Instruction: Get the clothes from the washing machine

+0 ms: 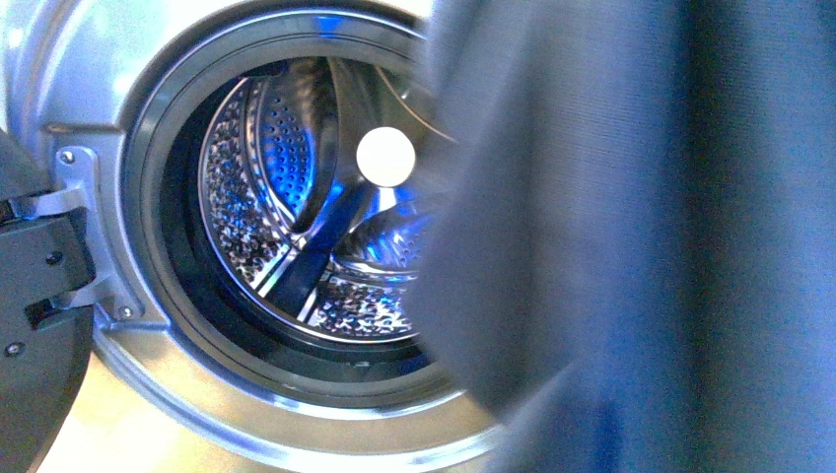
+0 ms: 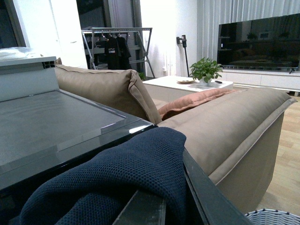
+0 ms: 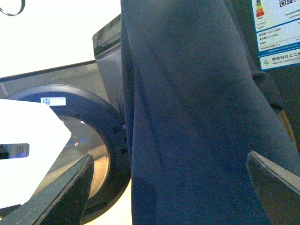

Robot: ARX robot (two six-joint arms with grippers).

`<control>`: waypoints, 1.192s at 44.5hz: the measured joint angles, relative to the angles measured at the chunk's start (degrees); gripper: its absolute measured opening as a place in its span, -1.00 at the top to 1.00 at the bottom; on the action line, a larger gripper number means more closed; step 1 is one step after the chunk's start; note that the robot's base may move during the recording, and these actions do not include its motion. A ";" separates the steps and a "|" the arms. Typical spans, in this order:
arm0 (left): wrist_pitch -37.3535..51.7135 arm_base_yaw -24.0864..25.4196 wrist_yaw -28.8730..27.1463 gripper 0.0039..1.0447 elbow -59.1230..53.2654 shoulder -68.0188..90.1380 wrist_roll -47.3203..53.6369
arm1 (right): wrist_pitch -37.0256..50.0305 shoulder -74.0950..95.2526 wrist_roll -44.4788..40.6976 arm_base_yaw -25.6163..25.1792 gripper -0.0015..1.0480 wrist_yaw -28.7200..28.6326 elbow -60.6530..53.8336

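Waffle-knit navy clothes (image 2: 112, 183) are draped over the left hand (image 2: 171, 201), whose grip cannot be told; the right hand (image 3: 169, 161) is spread wide near the grey metallic washing machine (image 1: 108, 79)

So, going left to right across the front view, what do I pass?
Door hinge bracket → dark door seal → perforated steel drum → navy garment, hanging close and filling the right side.
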 joint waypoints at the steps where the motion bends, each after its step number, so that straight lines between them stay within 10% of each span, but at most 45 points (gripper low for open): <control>1: 0.00 0.00 0.00 0.89 0.00 0.00 0.00 | 1.18 0.70 0.44 0.02 -0.86 -0.02 0.02; 53: 0.00 0.00 -0.04 0.89 0.09 0.00 0.00 | 33.24 56.85 -13.22 17.20 -0.86 10.97 22.45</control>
